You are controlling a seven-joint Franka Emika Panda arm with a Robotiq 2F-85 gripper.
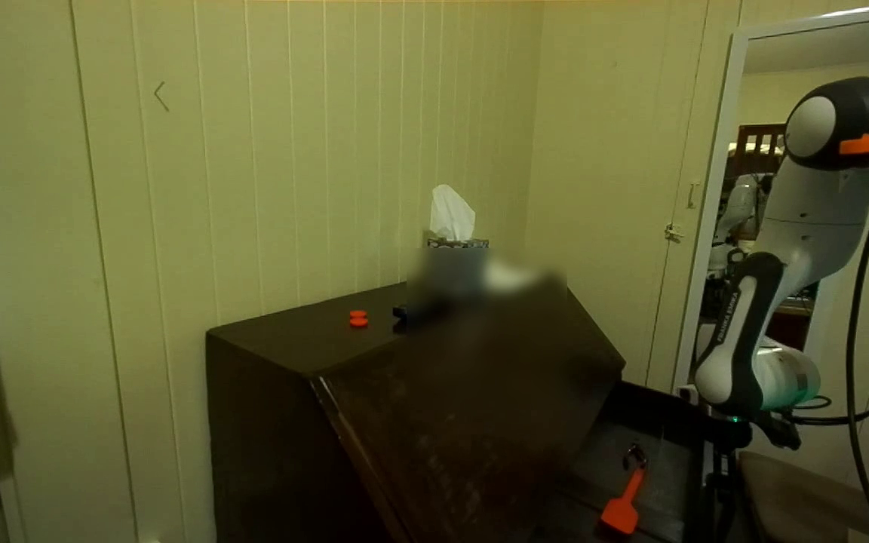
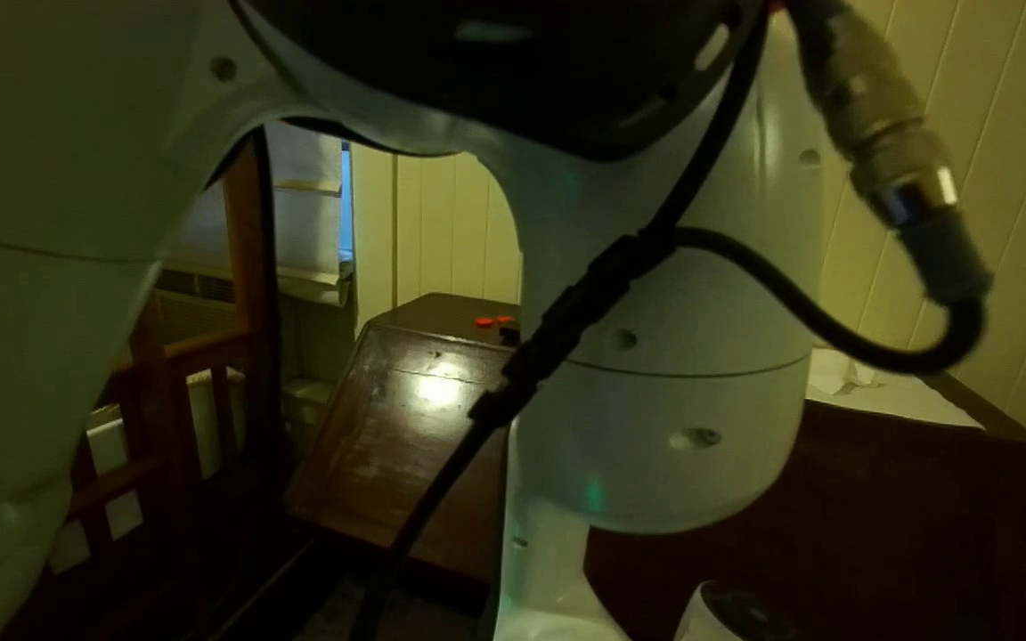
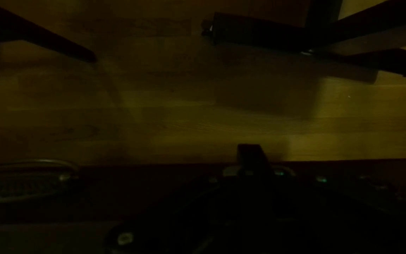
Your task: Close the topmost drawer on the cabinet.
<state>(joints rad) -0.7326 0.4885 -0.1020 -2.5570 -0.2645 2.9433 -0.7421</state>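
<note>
The dark brown cabinet (image 1: 449, 422) with a slanted front stands in the middle; it also shows behind the arm in an exterior view (image 2: 424, 445). The topmost drawer (image 1: 657, 396) is pulled out at its right, with an orange-red tool (image 1: 623, 509) lying inside. My gripper (image 1: 721, 483) points down at the drawer's outer front end. In the wrist view my gripper (image 3: 249, 150) is very dark; its fingers look together, with nothing visible between them. The drawer's dark reddish edge (image 3: 136, 176) lies behind it, with a metal handle (image 3: 48, 162) at left. Contact cannot be told.
A tissue box (image 1: 457, 264), orange-red caps (image 1: 358, 320) and a small dark object (image 1: 400, 311) are on the cabinet top. A brown seat (image 1: 804, 490) stands right of the drawer. A mirror (image 1: 812, 56) leans behind the arm. Dark legs (image 3: 259, 31) stand on the wooden floor.
</note>
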